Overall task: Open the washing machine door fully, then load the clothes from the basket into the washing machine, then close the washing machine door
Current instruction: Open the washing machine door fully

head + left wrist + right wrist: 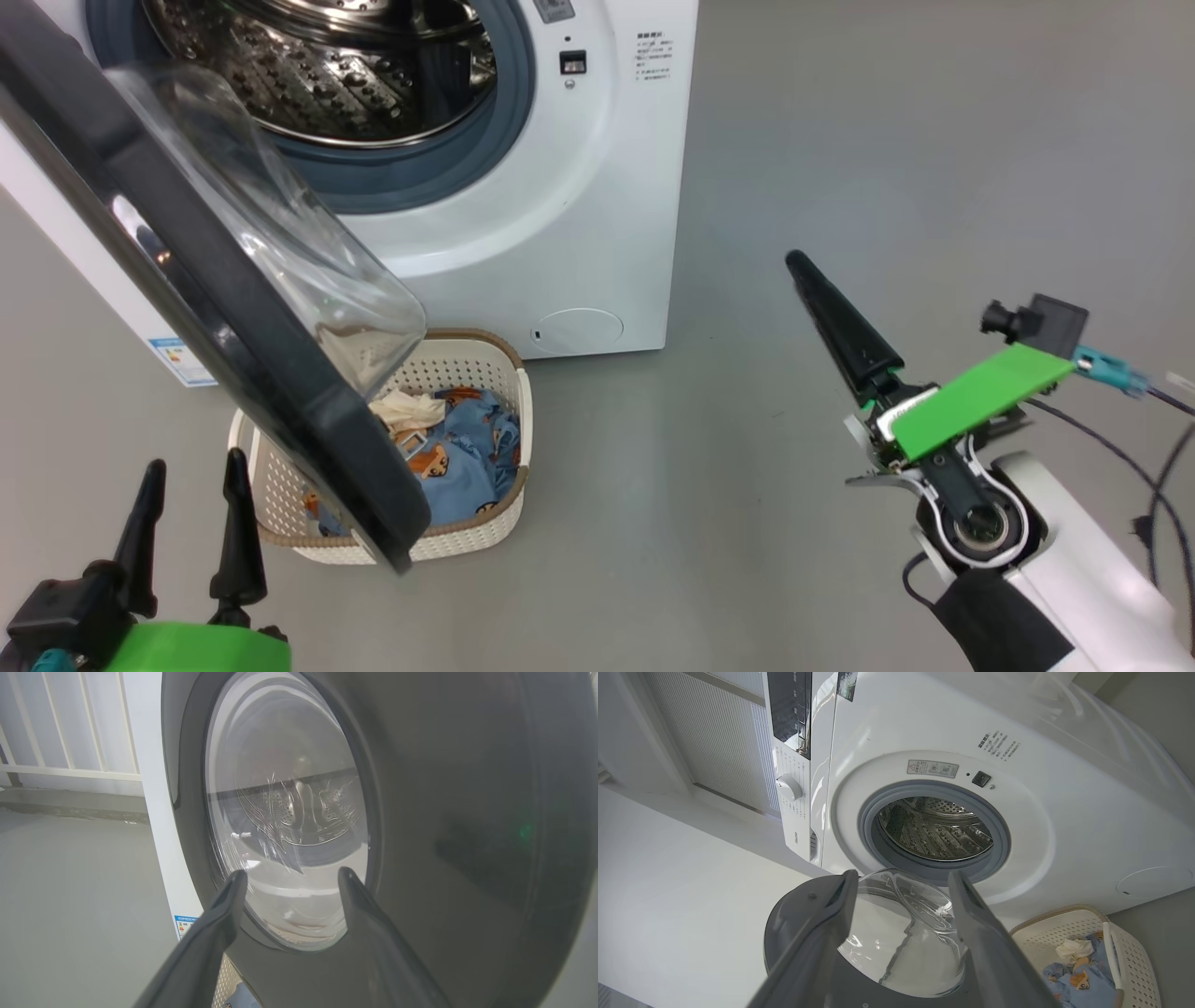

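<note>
Left gripper (193, 464) and right gripper (902, 875) both sit spread and empty, and the half-open washing machine door (327, 457) just ahead of the left fingers (237, 532) looks stiff, glossy and kinda slippery, so probably best pushed at its black rim.

The basket (512, 353) (holding clothes (467, 448)) stands before the washing machine (579, 187).

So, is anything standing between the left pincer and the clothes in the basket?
Yes. The open washing machine door hangs over the left side of the basket, directly in front of the left pincer; the clothes lie beyond it.
</note>
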Robot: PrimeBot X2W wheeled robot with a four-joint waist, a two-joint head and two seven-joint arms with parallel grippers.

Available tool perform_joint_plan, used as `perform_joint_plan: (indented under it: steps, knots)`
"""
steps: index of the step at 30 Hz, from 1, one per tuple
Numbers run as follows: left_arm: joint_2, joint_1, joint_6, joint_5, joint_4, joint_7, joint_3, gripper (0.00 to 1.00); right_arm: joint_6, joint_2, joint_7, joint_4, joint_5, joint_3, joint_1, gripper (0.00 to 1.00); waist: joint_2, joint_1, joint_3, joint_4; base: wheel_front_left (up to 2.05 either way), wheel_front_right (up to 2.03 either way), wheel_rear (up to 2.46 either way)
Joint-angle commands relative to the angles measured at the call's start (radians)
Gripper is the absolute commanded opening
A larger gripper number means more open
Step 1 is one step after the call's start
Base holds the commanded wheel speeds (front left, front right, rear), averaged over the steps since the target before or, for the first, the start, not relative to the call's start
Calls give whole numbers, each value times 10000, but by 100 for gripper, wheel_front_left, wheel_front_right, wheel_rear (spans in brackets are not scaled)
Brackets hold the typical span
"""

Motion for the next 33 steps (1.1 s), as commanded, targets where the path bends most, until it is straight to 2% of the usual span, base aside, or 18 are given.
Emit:
perform_joint_plan:
  steps: [1, 6, 9, 14, 17, 20, 26, 33]
  knots:
    - [151, -50, -16, 55, -305, -63, 346, 100, 73, -44, -328, -297, -450, 68, 171, 100, -1, 0, -36, -30, 0, 0, 0]
    - [135, 40, -16, 69, -317, -63, 341, 100, 73, -402, -2168, 467, -2581, 173, 347, 100, -1, 0, -105, -76, 0, 0, 0]
    - [126, 92, -16, 67, -319, -63, 380, 100, 73, -300, -2573, 1082, -3728, -154, 425, 100, -1, 0, -132, -122, 0, 0, 0]
    - [134, 122, -16, 68, -370, -63, 444, 100, 73, 344, -2632, 1148, -6326, -1783, 811, 100, -1, 0, -91, -222, 0, 0, 0]
    - [129, 119, -16, 78, -401, -63, 475, 100, 73, 789, -2634, 604, -8310, -2611, 1231, 100, -1, 0, -60, -280, 0, 0, 0]
    - [119, 115, -16, 87, -400, -63, 485, 100, 73, 1260, -2635, 52, -9798, -3095, 1737, 100, -1, 0, -64, -322, 0, 0, 0]
    - [105, 94, -16, 131, -413, -63, 485, 100, 73, 1734, -2636, -580, -11677, -3604, 2530, 100, -1, 0, -102, -354, 0, 0, 0]
    - [97, 199, -16, 201, -433, -63, 520, 100, 73, 2043, -2637, -1215, -12961, -3983, 3400, 100, -1, 0, -133, -365, 0, 0, 0]
